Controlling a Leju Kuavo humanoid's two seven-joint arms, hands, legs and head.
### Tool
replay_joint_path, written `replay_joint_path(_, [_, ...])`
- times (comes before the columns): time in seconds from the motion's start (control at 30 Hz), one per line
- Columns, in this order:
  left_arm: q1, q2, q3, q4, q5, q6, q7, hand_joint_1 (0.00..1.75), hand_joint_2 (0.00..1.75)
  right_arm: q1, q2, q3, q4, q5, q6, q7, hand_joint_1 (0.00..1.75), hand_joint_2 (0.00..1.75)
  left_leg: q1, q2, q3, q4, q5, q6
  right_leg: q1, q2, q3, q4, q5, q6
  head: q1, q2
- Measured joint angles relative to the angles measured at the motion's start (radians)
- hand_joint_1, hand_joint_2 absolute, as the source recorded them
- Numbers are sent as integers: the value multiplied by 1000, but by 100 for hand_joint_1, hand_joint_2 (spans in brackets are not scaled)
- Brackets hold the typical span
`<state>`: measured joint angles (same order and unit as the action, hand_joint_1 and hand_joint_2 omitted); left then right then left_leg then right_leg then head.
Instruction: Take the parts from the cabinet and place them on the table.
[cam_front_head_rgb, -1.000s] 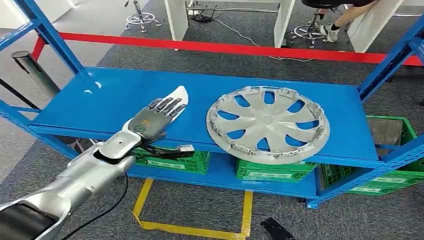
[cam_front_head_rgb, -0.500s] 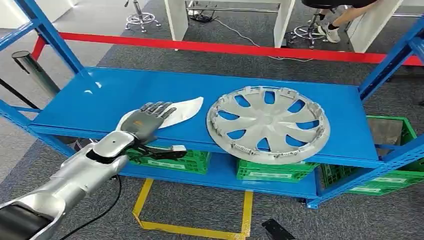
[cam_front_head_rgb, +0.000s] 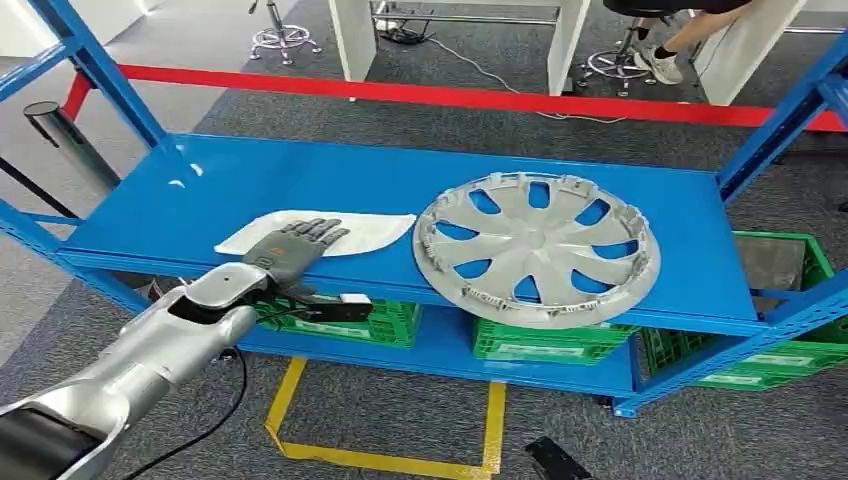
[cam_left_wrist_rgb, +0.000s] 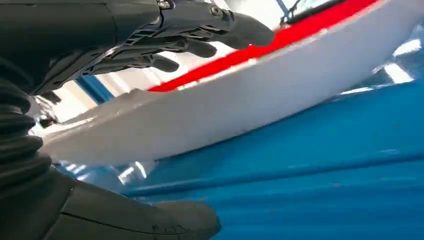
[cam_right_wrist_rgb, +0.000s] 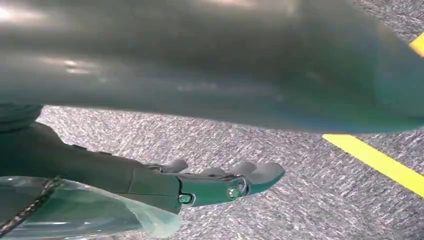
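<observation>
A flat white part (cam_front_head_rgb: 372, 228) lies on the blue shelf (cam_front_head_rgb: 250, 180), left of a silver wheel cover (cam_front_head_rgb: 537, 248). My left hand (cam_front_head_rgb: 290, 250) is stretched over the white part's near edge with its fingers straight. In the left wrist view the white part (cam_left_wrist_rgb: 240, 110) sits between the dark fingers (cam_left_wrist_rgb: 200, 30) and the thumb (cam_left_wrist_rgb: 165, 225), with a gap on both sides, so nothing is gripped. My right hand (cam_right_wrist_rgb: 200, 185) hangs over the carpet with its fingers extended and nothing in it.
Green crates (cam_front_head_rgb: 360, 322) stand on the lower shelf. Blue uprights frame the shelf at both ends. A red barrier tape (cam_front_head_rgb: 450, 97) runs behind it, with a grey post (cam_front_head_rgb: 65, 140) at the left. Yellow floor lines (cam_front_head_rgb: 385, 460) mark the carpet below. A seated person's legs (cam_front_head_rgb: 665, 50) are at the far right.
The white part, tilted up and pointing away a second ago, has swung round and come down flat on the shelf. My left hand has lowered and drawn back toward the shelf's front edge.
</observation>
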<state>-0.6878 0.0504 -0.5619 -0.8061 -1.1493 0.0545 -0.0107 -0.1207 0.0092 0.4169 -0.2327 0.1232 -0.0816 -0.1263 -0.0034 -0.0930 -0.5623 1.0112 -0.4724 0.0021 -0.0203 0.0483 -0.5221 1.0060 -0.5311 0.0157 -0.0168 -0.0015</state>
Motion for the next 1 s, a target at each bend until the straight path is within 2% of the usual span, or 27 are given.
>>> replay_joint_path(0.13, [-1, -8, 11, 24, 63, -27, 1, 0, 175, -1, 0, -14, -4, 5, 2, 0, 0, 0, 0, 0, 0, 0, 0, 0, 0, 0, 0, 0, 0, 0, 0, 0])
replay_joint_path(0.37, [-6, -24, 19, 83, 83, -26, 4, 3, 175, 1, 0, -30, -8, 5, 4, 0, 0, 0, 0, 0, 0, 0, 0, 0, 0, 0, 0, 0, 0, 0, 0, 0])
replay_joint_path(0.43, [-7, -26, 21, 95, 84, -24, 4, 68, 175, 1, 0, -35, -8, 4, 4, -1, 0, 0, 0, 0, 0, 0, 0, 0, 0, 0, 0, 0, 0, 0, 0, 0])
replay_joint_path(0.47, [-8, -27, 21, 99, 84, -24, 4, 157, 175, 1, 1, -37, -8, 4, 4, -1, 0, 0, 0, 0, 0, 0, 0, 0, 0, 0, 0, 0, 0, 0, 0, 0])
replay_joint_path(0.5, [-8, -28, 21, 103, 85, -24, 4, 175, 175, 1, 1, -38, -8, 3, 4, -1, 0, 0, 0, 0, 0, 0, 0, 0, 0, 0, 0, 0, 0, 0, 0, 0])
replay_joint_path(0.7, [-20, -32, 23, 127, 91, -6, 8, 173, 175, 5, 1, -47, -8, 2, 7, -5, 0, 0, 0, 0, 0, 0, 0, 0, 0, 0, 0, 0, 0, 0, 0, 0])
replay_joint_path(0.77, [-21, -32, 25, 136, 91, 5, 8, 159, 175, 7, 1, -52, -8, 2, 7, -9, 0, 0, 0, 0, 0, 0, 0, 0, 0, 0, 0, 0, 0, 0, 0, 0])
replay_joint_path(0.83, [-21, -34, 28, 141, 92, 15, 8, 155, 175, 8, 1, -55, -8, 2, 7, -10, 0, 0, 0, 0, 0, 0, 0, 0, 0, -1, 1, 0, 0, 0, 0, 0])
replay_joint_path(1.0, [-30, -41, 32, 150, 90, 24, 8, 159, 175, 9, 1, -68, -8, 5, 7, -13, 0, 0, 0, 0, 1, 0, 2, 2, 0, -3, 3, 0, 1, 1, 0, 0])
